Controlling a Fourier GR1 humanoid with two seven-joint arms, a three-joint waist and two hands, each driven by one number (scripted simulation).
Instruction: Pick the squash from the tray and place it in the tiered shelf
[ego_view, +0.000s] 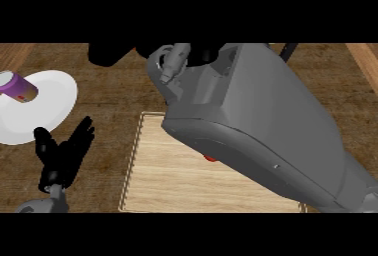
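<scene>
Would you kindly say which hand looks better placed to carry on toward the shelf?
Probably the right: its grey forearm stretches across the wooden tray toward the counter's far side, its hand mostly hidden. The left hand rests open near the white plate.

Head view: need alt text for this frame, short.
The right forearm fills the middle, reaching up over the wooden tray, its hand mostly hidden at the top. The left hand rests open at lower left, beside a white plate carrying a purple-topped can.
</scene>
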